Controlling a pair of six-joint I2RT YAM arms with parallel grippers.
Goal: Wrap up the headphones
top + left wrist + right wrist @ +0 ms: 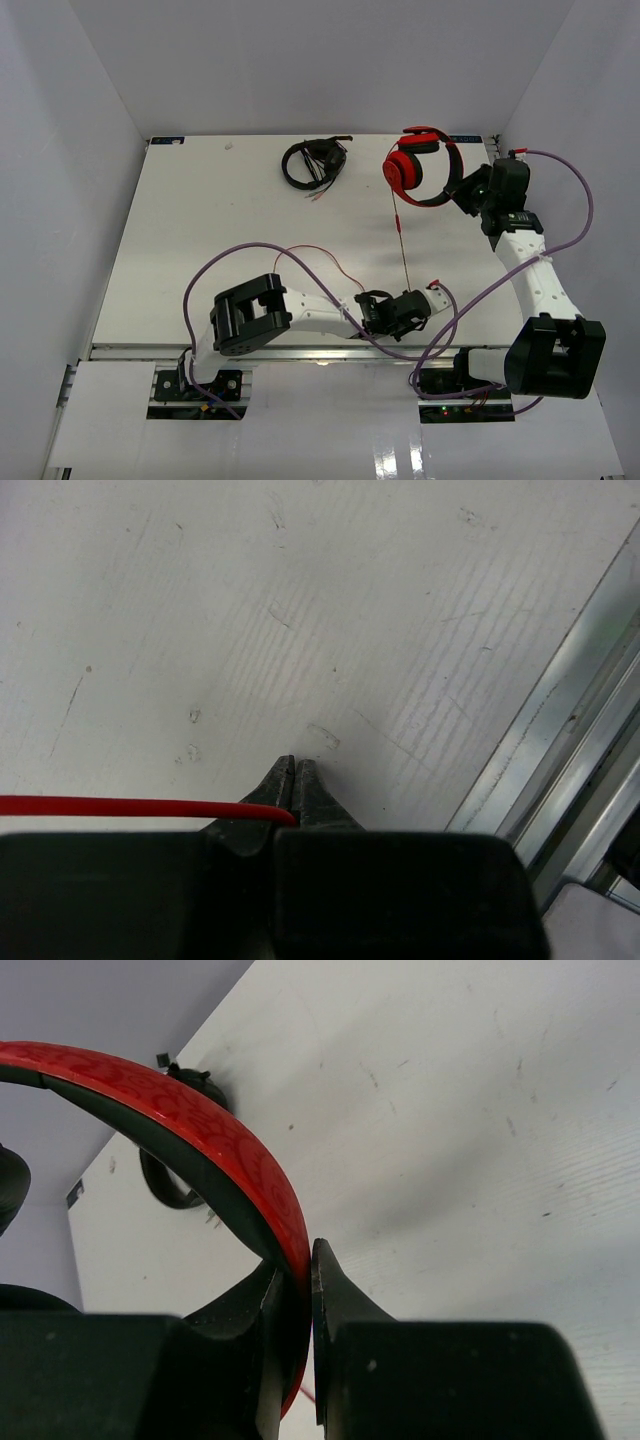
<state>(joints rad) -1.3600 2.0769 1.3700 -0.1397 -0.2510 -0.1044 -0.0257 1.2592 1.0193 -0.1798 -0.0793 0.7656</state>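
White table (200,220), top view: red headphones (405,172) are raised at the far right, in the right gripper (468,190).
Left wrist: left gripper (295,780) is pinched together on the red cable (120,806), which leaves to its left. Tension should be light.
Right wrist: jaws clamp the headband (220,1150). Advise slow, evenly laid turns.

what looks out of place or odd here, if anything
Nothing looks damaged or spilled. The one oddity is the black headphones at the table's back, near the middle. The right gripper has its jaws shut on the red headphones' headband, and the cable is unwrapped, pulled straight to the left gripper, whose jaws pinch it.
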